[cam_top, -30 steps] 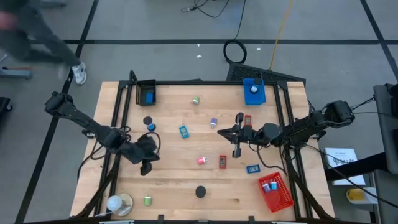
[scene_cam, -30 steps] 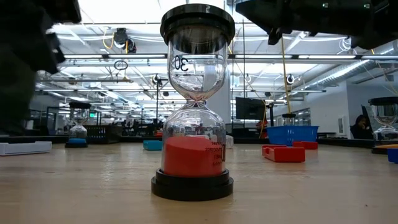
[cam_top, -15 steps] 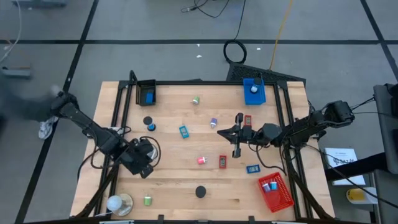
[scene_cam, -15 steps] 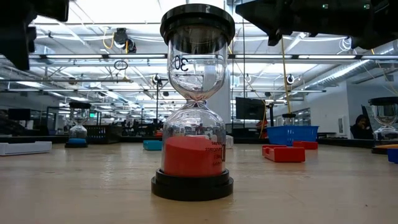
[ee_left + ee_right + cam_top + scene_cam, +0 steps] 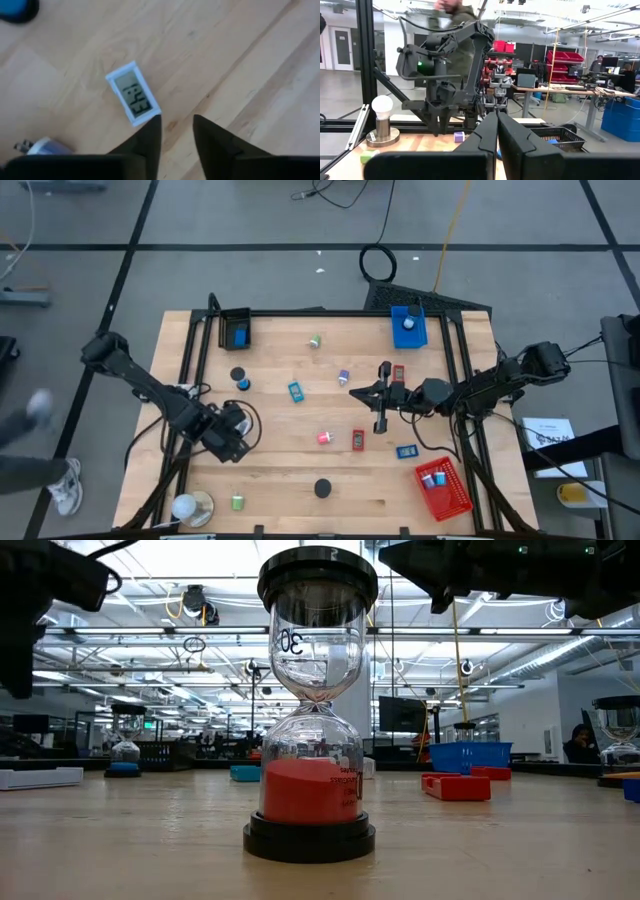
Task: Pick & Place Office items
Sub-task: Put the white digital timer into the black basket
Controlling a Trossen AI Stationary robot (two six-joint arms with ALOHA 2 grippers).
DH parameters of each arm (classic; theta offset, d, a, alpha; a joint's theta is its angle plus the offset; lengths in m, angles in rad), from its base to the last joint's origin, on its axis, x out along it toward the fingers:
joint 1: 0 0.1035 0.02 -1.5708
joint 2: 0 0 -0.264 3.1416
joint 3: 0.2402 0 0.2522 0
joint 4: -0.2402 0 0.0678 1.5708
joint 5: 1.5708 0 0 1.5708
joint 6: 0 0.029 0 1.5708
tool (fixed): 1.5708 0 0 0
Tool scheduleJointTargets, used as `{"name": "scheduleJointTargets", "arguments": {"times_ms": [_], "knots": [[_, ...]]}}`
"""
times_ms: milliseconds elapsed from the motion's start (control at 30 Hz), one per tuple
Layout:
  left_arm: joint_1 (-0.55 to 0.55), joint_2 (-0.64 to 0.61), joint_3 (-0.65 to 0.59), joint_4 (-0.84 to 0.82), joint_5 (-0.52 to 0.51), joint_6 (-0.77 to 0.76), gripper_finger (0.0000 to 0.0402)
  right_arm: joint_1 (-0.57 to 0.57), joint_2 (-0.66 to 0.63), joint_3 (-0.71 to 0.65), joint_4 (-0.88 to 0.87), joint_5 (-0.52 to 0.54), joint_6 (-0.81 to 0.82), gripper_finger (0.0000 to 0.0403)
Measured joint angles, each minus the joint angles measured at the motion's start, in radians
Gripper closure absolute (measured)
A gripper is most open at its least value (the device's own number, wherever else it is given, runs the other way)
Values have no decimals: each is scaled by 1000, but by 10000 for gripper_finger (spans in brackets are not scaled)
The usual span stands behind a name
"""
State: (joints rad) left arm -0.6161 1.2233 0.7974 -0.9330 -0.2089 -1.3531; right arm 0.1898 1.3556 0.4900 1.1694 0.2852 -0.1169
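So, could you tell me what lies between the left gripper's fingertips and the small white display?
Only bare wood. In the left wrist view, the left gripper hovers beside the small white display, one fingertip nearly at its corner, nothing between.

From the right arm's wrist, its two dark fingers press together, pointing across the counter. Beyond them the left arm's gripper hangs over the wood, with a small purple item just beside it. A white bulb on a tan base stands near the black frame. A person stands behind.
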Motion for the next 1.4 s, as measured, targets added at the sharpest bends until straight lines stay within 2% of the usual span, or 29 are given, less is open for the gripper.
{"name": "scheduleJointTargets", "arguments": {"times_ms": [300,533,767,1100,1267,1400], "knots": [[-3,47,-2,-12,34,-37,145,0,0,0,0,0,0,394],[12,47,-2,-34,18,-61,84,0,0,0,-9,0,0,395],[36,47,-64,-30,-19,-76,80,0,0,0,-11,0,0,394],[113,46,-215,145,-29,-38,87,0,0,0,-14,0,1,395],[141,46,-244,161,-24,-25,88,0,0,0,-15,0,1,395],[150,46,-264,207,2,-12,108,0,0,0,-18,0,1,395]]}}
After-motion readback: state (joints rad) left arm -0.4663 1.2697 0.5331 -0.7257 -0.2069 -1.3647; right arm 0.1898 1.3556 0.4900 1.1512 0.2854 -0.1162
